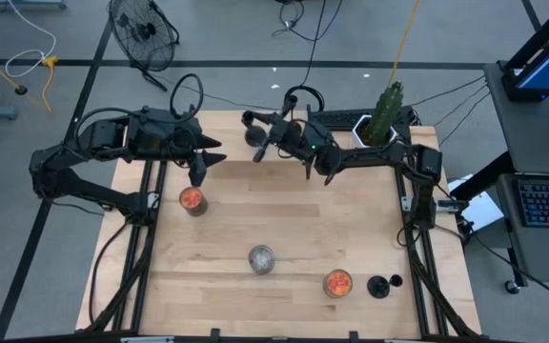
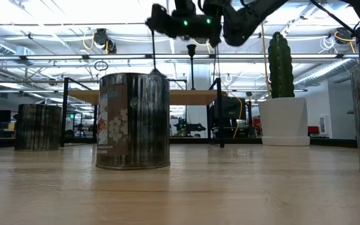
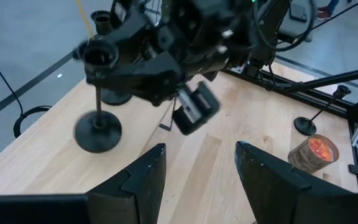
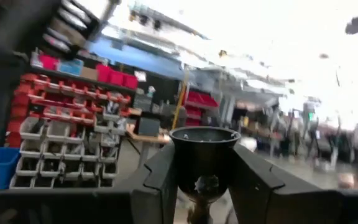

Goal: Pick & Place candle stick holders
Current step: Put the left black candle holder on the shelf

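Overhead first: right gripper [image 1: 267, 134] is seen reaching to the far middle of the table [image 1: 284, 210], closed on a black holder [image 1: 254, 136]. Left gripper [image 1: 199, 171] is hung over the left side, just beyond a jar [image 1: 192, 200]. A second holder [image 1: 380, 285] is found at the near right corner, just beside another jar [image 1: 338, 282]. A can [image 1: 261, 258] is stood near the front middle.

Low view now: the can [image 2: 133, 122] fills the foreground. High behind it the right gripper [image 2: 186, 22] is seen, with the holder's thin stem [image 2: 153, 53] hanging straight down, its base lifted clear of the table. A cactus [image 2: 280, 62] is stood at the far right.

Left wrist view: the left fingers [image 3: 145, 177] are spread apart with only bare wood between them; nothing is held. Ahead, the holder [image 3: 97, 132] is carried upright, gripped near its cup. The second holder [image 3: 305, 125] is seen standing upright close to its jar [image 3: 316, 154]; whether the two are touching cannot be told.

Right wrist view: the holder's cup [image 4: 205, 146] is clamped between the two fingers [image 4: 160, 180].
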Robot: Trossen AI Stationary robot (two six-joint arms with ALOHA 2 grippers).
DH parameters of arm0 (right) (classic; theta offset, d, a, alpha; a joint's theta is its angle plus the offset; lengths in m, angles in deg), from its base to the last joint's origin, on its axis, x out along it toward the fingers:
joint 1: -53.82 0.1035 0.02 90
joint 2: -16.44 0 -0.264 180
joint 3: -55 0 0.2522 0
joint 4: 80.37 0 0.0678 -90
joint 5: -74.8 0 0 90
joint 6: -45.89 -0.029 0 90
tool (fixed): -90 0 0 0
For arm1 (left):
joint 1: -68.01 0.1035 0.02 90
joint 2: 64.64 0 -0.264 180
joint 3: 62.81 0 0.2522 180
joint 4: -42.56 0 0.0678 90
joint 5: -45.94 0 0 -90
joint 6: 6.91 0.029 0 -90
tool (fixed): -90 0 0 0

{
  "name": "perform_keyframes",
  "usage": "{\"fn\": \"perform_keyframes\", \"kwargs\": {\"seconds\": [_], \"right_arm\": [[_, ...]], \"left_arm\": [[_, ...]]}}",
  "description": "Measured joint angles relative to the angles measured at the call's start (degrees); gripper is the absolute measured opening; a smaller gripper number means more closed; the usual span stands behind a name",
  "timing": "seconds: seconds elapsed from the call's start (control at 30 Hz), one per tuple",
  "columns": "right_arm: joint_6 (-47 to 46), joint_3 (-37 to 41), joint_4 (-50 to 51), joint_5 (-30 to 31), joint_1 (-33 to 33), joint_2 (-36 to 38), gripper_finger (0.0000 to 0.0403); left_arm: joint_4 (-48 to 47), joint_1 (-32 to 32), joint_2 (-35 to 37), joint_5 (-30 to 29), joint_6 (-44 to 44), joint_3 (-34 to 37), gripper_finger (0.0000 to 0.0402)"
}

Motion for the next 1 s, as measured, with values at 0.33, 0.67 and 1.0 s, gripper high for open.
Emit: {"fn": "perform_keyframes", "kwargs": {"seconds": [0.33, 0.67, 1.0], "right_arm": [[8.0, -8.8, 11.8, 0.3, -0.6, 0.0, 0.0105], [8.6, -8.9, 14.2, 0.3, -1.5, -1.9, 0.0104], [11.4, -8.8, 14.8, 1.8, -2.3, -4.3, 0.0106]], "left_arm": [[0.0, 0.0, 0.0, 0.0, -0.3, 0.0, 0.02], [0.1, 0.0, 0.0, 0.0, -0.2, 0.0, 0.02], [0.1, 0.0, 0.0, 0.0, 0.5, 0.0, 0.02]]}}
